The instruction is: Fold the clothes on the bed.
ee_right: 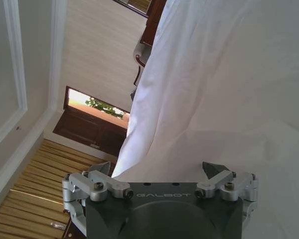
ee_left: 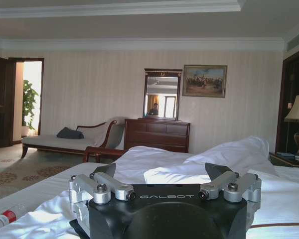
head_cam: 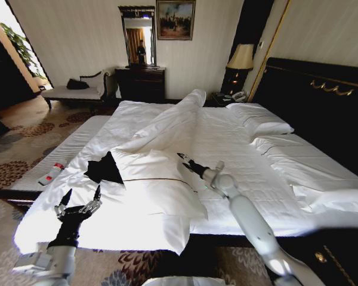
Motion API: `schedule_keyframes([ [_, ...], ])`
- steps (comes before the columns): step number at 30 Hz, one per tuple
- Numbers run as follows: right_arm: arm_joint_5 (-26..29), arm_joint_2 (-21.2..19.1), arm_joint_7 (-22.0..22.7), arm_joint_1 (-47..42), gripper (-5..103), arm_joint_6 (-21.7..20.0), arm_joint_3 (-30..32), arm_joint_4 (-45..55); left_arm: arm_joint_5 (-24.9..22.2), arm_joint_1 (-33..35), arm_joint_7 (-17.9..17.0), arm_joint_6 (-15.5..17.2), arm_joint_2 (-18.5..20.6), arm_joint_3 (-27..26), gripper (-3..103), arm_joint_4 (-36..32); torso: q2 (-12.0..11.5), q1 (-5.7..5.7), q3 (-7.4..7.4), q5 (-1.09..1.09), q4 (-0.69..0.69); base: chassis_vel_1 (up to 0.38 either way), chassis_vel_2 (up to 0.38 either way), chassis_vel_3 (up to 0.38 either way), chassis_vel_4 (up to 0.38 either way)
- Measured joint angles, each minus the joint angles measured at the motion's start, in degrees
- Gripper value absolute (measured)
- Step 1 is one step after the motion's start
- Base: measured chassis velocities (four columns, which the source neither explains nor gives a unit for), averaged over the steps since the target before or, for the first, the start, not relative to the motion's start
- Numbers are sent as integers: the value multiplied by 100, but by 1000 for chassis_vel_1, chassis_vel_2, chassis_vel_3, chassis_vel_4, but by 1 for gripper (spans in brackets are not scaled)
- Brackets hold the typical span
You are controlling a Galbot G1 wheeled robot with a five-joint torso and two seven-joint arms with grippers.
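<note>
1. Grippers first: the left gripper [head_cam: 81,196] hovers over the near corner of the bed, its black fingers spread wide and holding nothing; the right gripper [head_cam: 183,159] reaches across the duvet, fingers apart and empty, close against white cloth in the right wrist view.
2. Soft black T-shirt [head_cam: 103,170] lies crumpled in a dark, pointed heap on the duvet, just beyond the left gripper and partly tucked under a fold.
3. Small white-and-red bottle [head_cam: 51,174] lies on the pale striped bench [head_cam: 62,152] beside the bed.
4. Rumpled white duvet [head_cam: 161,128] runs in a ridge up the large bed [head_cam: 322,173], which has a dark headboard.
5. Patterned carpet [head_cam: 15,149] leads to a dark wooden dresser [head_cam: 140,83] with a mirror [head_cam: 138,36].
</note>
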Motion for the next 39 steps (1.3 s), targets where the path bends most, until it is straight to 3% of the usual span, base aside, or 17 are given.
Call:
schedule_keyframes([
  [7,-252,280,-17,442,100,34,-237,-463,18,-25,0,-52,-44,5,100,40,0,-1,0,1,-1,0,0,0,0],
  [18,-444,377,-131,704,103,99,-413,-696,46,-67,-1,-70,-54,-6,100,116,0,-1,0,1,-1,0,0,0,0],
  [21,-548,371,-195,723,90,109,-477,-686,81,-93,-2,-84,-60,35,100,158,1,-1,0,1,-1,0,0,0,0],
  [23,-564,369,-202,722,90,109,-480,-680,82,-95,-2,-86,-60,40,100,161,1,-1,0,1,-1,0,0,0,0],
  [30,-775,359,-239,637,57,148,-469,-575,96,-136,-2,-105,-47,84,100,217,1,-1,0,2,-1,0,0,0,0],
  [32,-810,358,-243,623,57,164,-459,-562,97,-141,-2,-111,-43,84,100,221,1,-1,0,2,-1,0,0,0,0],
  [37,-905,379,-250,558,30,261,-381,-517,70,-156,-5,-123,-13,68,100,246,1,-1,-1,2,-1,0,0,0,0],
  [39,-913,386,-251,542,25,288,-359,-491,59,-164,-6,-124,-7,62,100,255,1,-1,0,1,0,0,0,0,0],
])
